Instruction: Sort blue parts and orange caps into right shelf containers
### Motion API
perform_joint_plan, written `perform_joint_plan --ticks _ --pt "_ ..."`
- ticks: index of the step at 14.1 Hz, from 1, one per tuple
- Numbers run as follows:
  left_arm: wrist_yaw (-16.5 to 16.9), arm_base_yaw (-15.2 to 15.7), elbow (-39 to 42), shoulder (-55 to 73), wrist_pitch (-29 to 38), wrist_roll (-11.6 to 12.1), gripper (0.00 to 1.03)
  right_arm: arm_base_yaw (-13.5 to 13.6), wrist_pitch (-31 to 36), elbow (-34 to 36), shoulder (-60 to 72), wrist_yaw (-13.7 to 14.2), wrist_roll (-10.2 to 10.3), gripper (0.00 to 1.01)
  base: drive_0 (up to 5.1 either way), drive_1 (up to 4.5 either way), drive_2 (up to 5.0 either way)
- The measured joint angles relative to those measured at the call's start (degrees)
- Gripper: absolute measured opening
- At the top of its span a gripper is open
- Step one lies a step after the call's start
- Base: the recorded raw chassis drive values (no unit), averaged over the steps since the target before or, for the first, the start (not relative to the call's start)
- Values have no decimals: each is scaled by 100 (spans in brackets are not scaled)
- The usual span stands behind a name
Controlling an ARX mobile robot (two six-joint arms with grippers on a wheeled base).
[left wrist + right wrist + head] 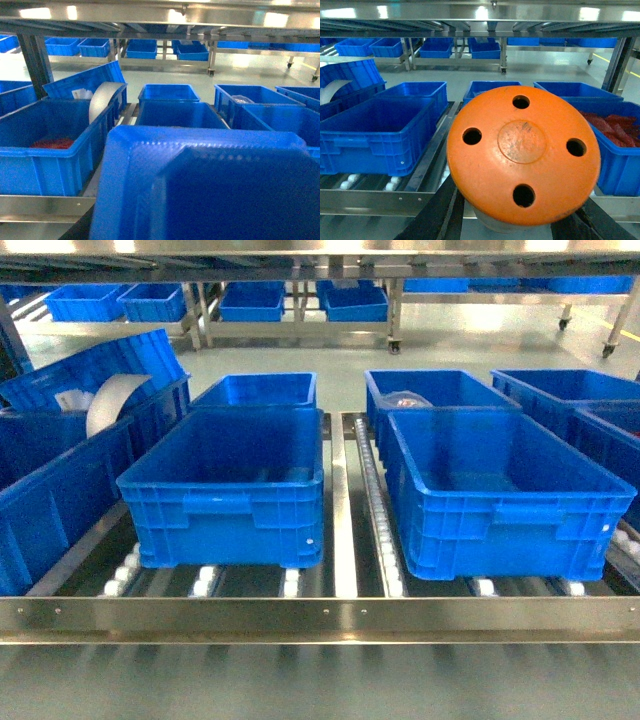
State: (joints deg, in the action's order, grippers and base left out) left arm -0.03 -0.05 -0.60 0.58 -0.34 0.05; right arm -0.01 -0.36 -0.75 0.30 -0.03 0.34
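Orange cap [522, 155] fills the right wrist view, clamped in the right tool; the left tool carries a blue part [210, 185]. Right shelf containers [500, 490] wait at two o'clock. Best to lift clear of the rim, centre, then let go low.

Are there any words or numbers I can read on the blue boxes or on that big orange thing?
No, there are none to read.
Orange cap: four holes and a plain round centre, no letters.
Blue boxes: plain ribbed sides, no labels showing.
White card in the tilted box on the left: any print is too small and blurred to read.
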Motion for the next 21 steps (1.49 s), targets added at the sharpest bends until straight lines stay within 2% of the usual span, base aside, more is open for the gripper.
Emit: perform_joint_plan --ticks 13,21 --pt "-4 0 0 0 -11 -2 43 0 -11 0 0 -4 -2 42 0 0 0" --pt "2 0 0 0 -7 -2 43 0 0 0 0 0 -4 41 -78 -78 -78"
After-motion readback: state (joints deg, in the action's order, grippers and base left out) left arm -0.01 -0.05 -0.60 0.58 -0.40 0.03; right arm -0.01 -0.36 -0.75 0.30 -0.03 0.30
